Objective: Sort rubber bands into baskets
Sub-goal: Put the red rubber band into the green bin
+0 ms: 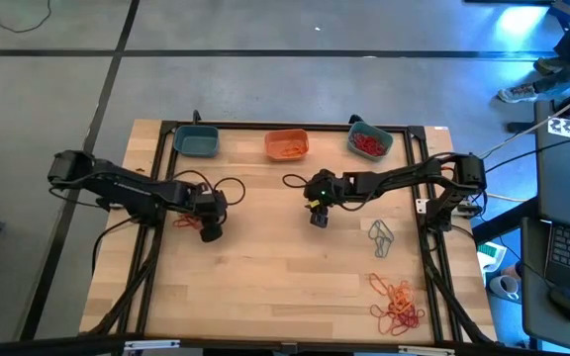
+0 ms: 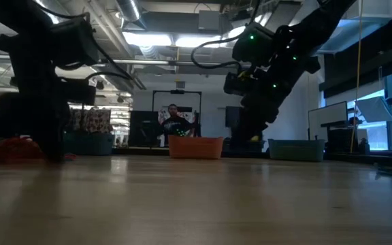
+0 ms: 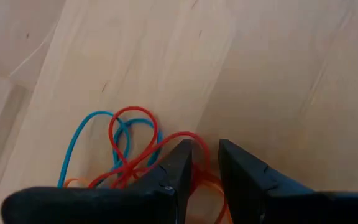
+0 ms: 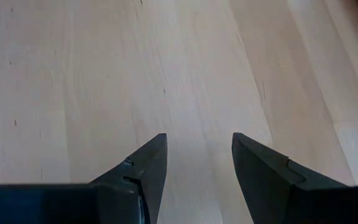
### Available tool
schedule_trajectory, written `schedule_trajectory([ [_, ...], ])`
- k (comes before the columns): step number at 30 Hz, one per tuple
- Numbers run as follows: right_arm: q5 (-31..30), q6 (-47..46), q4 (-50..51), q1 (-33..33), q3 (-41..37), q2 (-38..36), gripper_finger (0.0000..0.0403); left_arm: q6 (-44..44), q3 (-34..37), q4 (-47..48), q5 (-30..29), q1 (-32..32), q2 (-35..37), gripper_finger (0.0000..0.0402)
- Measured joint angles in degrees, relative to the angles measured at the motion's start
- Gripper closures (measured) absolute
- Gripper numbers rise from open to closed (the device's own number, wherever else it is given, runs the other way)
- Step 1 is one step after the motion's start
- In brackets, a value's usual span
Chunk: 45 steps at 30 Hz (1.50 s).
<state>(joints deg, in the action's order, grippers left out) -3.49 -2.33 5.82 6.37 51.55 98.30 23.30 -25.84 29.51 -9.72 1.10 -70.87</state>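
Note:
A small tangle of red, orange and blue rubber bands [image 3: 126,149] lies on the wood at the table's left [image 1: 184,221]. My left gripper [image 3: 205,163] points down at the tangle's edge, its fingers a narrow gap apart, with red and orange strands [image 3: 202,180] running between them. My right gripper [image 4: 197,155] hangs open over bare wood near the middle [image 1: 318,216]. Three baskets stand along the far edge: an empty-looking teal one [image 1: 197,141], an orange one [image 1: 287,145] with orange bands in it, and a teal one [image 1: 369,141] with red bands in it. My left gripper comes at the tangle from above, slanting down. A red and an orange strand [image 3: 199,175] of the tangle's near edge lie in the gap between its fingers [image 3: 180,163]. Whether the fingers touch these strands I cannot tell. The bands lie flat on the table.
Grey bands [image 1: 381,235] lie right of the middle, and a larger pile of orange and red bands [image 1: 397,305] sits near the front right corner. A black frame [image 1: 166,148] borders the table. Black cables loop near both arms. A person shows in the room beyond [image 2: 174,119].

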Motion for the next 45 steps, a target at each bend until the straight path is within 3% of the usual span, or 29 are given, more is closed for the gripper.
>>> schedule_trajectory([
  [4,0.0,0.0,-0.2,0.0,0.0,0.0,0.0221,-2.3,-0.4,0.0,0.0,0.0,-0.9,0.0331],
  [11,0.0,0.0,-0.4,0.0,0.0,0.0,0.0221,-8.3,-2.6,0.1,0.2,0.5,-1.2,0.0395],
  [22,0.0,0.0,-1.7,0.0,0.0,0.0,0.0221,-15.4,-11.7,-2.3,0.1,3.5,-0.7,0.0397],
  [27,0.1,0.0,-3.4,0.0,0.0,0.3,0.0221,-21.0,-11.6,-12.6,0.2,3.9,-0.9,0.0392],
  [33,2.4,-0.2,-9.0,0.0,0.0,1.8,0.0214,-26.5,-4.7,-33.8,0.2,3.4,-1.0,0.0398],
  [41,9.4,0.0,-21.8,-0.9,0.0,3.3,0.0136,-28.4,0.8,-53.0,0.1,2.5,-5.1,0.0399],
  [45,12.1,0.8,-31.2,-2.6,0.0,6.1,0.0116,-29.9,1.0,-59.9,0.1,2.5,-9.3,0.0397],
])
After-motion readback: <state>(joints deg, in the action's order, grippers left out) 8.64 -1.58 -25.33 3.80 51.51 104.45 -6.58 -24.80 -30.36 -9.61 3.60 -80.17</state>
